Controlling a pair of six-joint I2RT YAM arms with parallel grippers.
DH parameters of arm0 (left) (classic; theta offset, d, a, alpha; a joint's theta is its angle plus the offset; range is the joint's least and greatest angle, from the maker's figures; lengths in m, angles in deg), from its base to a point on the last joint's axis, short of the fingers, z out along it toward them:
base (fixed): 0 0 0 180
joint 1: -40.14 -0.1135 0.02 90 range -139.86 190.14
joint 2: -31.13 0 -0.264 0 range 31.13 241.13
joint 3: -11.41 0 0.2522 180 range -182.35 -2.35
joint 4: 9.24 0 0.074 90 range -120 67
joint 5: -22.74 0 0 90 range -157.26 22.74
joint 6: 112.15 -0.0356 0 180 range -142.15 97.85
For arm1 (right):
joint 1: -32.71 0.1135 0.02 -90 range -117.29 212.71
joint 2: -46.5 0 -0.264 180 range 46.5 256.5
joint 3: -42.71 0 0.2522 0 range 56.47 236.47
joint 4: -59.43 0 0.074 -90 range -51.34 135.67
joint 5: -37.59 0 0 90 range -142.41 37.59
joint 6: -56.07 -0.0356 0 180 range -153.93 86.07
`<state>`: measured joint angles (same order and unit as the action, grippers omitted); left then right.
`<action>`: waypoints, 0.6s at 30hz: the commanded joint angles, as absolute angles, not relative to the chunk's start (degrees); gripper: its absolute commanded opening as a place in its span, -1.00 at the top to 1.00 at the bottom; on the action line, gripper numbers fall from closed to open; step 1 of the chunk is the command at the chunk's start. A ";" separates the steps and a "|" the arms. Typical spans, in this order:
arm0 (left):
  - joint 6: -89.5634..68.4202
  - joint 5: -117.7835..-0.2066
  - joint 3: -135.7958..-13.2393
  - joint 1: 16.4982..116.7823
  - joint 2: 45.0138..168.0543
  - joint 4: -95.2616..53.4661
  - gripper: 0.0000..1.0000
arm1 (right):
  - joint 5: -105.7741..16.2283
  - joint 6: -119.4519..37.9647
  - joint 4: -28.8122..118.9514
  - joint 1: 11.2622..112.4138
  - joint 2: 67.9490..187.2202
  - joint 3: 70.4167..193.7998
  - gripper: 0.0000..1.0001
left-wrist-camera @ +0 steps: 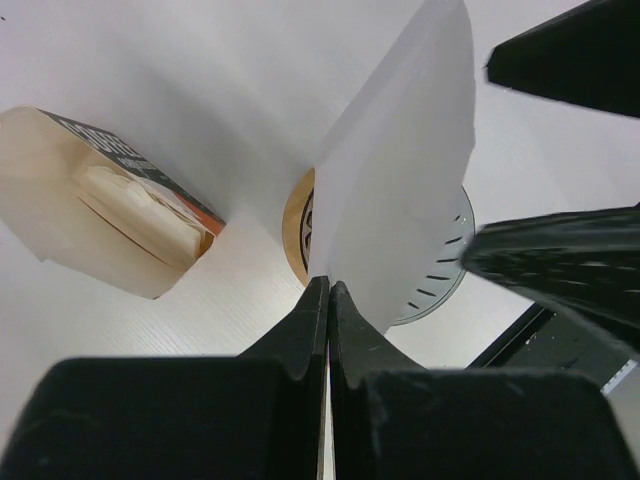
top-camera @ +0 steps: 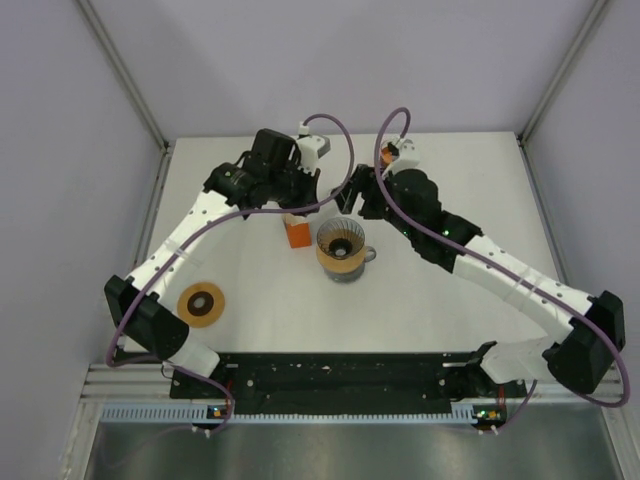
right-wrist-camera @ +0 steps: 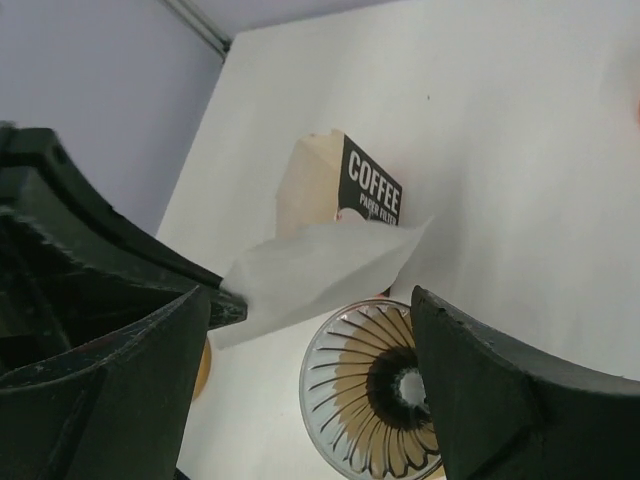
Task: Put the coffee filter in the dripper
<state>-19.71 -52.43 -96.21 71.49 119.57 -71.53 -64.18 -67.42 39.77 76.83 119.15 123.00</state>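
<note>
Left gripper [left-wrist-camera: 327, 287]: fingers shut tight, pinching the bottom edge of the coffee filter [left-wrist-camera: 400, 170]. The filter stands up from the pinch as a flat white sheet, folded and not spread open.

Right gripper [right-wrist-camera: 312, 308]: fingers wide apart, one on each side of the filter's free end, and neither is gripping it. In the left wrist view its two dark fingers [left-wrist-camera: 560, 285] sit just beside the sheet on the right. I can't tell if either brushes the paper.

Filter position: over the dripper [top-camera: 340, 247], not seated in it. The right wrist view shows it hanging across the dripper's rim on the carton side, with the ribbed cone and dark centre hole mostly exposed below. Can't tell if the paper touches the rim. In the top view both grippers meet just behind the dripper and hide most of the filter.

The dripper sits upright on a small grey cup near the middle of the table [top-camera: 430, 300].

The orange carton [top-camera: 297, 232], printed "COFFEE", is just beside the dripper on its left. Its open end shows cream paper filters inside.

A flat tan ring [top-camera: 201, 304] with a dark centre lies well apart from the dripper, toward the near left by the left arm's base.
</note>
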 commanded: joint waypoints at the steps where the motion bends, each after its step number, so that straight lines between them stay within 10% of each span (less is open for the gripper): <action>1: -18.46 -53.63 -97.71 72.40 118.58 -68.27 1.00 | -63.93 -74.44 39.86 77.27 122.44 126.70 -0.61; 10: -18.46 -52.67 -97.53 72.75 118.32 -67.91 1.00 | -63.93 -74.53 41.62 76.75 124.64 125.56 -0.25; 16: -18.99 -52.67 -98.68 72.66 117.97 -68.70 1.00 | -61.99 -74.36 41.54 74.02 124.20 123.01 0.90; 18: -19.16 -52.75 -98.50 72.75 117.88 -68.88 1.00 | -62.52 -72.70 40.75 73.84 123.41 123.27 1.00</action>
